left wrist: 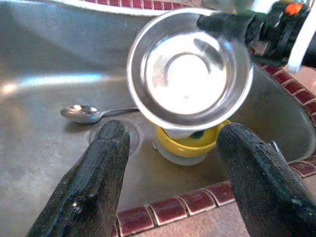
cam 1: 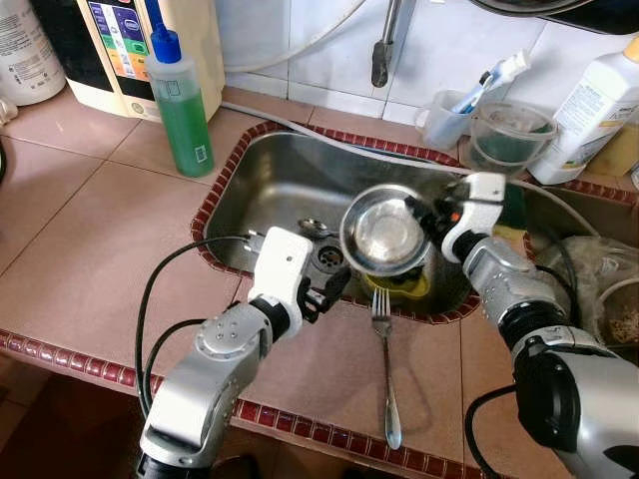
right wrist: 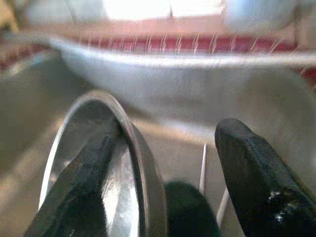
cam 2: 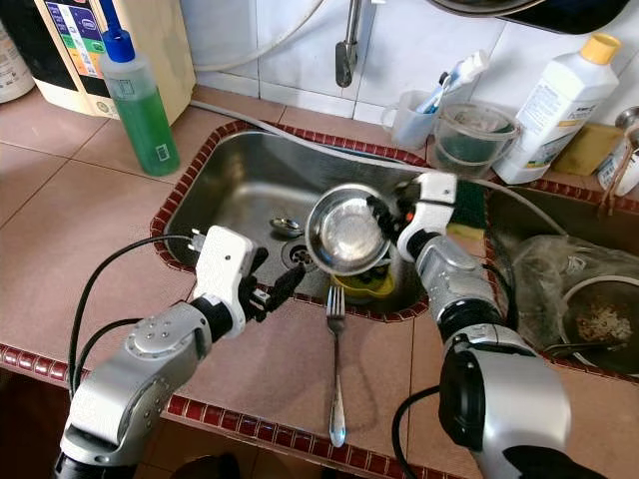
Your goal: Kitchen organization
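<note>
Looking down at the sink point(cam 1: 260, 170) in the middle of the frame, we've got our right gripper point(cam 1: 435, 213) open around the rim of a steel bowl point(cam 1: 384, 230) over the basin. One finger sits inside the rim and the other outside, in the wrist view well apart from it, so the jaws look fairly wide and aren't gripping it. The bowl is tilted, open side facing up toward us, above a yellow thing point(left wrist: 190, 145) on the sink floor, just right of the drain point(cam 1: 329, 256).

Our left gripper point(cam 1: 331, 289) hovers at the sink's near edge, centre of the frame, jaws spread wide and holding nothing, pointing toward the bowl.

A spoon point(left wrist: 81, 113) lies on the basin floor left of the drain. A fork point(cam 1: 384, 359) lies on the tiled counter point(cam 1: 90, 230) in the lower middle, tines toward the sink. Upper left there's a green soap bottle point(cam 1: 185, 100) standing upright. Upper right, behind the sink, a cup with toothbrushes point(cam 1: 449, 115), a clear tub point(cam 1: 511, 135) and a white bottle point(cam 1: 589, 110).
</note>
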Controlling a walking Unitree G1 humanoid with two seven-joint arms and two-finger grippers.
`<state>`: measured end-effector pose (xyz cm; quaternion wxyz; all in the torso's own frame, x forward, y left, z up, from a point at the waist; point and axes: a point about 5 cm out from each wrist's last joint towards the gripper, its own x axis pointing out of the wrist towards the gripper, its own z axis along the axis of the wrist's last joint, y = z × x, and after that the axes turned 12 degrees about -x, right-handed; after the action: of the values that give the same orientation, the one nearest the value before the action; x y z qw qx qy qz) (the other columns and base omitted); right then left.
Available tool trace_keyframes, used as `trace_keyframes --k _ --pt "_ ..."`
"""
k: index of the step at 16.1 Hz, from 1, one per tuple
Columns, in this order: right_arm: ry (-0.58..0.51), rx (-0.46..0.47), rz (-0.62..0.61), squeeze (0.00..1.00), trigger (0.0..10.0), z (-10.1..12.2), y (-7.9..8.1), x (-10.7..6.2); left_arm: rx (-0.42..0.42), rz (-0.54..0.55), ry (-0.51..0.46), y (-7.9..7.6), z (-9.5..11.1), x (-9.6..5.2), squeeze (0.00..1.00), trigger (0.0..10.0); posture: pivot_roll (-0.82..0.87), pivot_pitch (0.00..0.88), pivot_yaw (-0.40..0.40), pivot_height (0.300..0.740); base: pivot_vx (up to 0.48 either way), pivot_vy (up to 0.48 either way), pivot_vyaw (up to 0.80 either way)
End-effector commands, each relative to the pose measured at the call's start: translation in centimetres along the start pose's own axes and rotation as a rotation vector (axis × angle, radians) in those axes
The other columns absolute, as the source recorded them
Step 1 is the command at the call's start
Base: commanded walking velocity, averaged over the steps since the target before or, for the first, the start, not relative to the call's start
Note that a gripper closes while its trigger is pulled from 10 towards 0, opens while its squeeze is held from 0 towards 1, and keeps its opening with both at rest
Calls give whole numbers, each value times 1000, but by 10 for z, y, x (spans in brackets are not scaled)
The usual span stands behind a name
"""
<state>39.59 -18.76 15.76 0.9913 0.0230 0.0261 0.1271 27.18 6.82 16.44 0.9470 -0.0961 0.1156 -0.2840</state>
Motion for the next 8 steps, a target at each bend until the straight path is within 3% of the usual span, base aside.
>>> trace_keyframes --k 1,8 --pt "-70 18 -25 1000 10000 17 -9 1 9 -2 -2 0 0 2 0 10000 0 135 -80 732 0 0 0" --pt "-178 65 -47 1000 10000 35 -16 0 30 -8 -49 3 12 13 0 10000 -8 61 -75 732 0 0 0"
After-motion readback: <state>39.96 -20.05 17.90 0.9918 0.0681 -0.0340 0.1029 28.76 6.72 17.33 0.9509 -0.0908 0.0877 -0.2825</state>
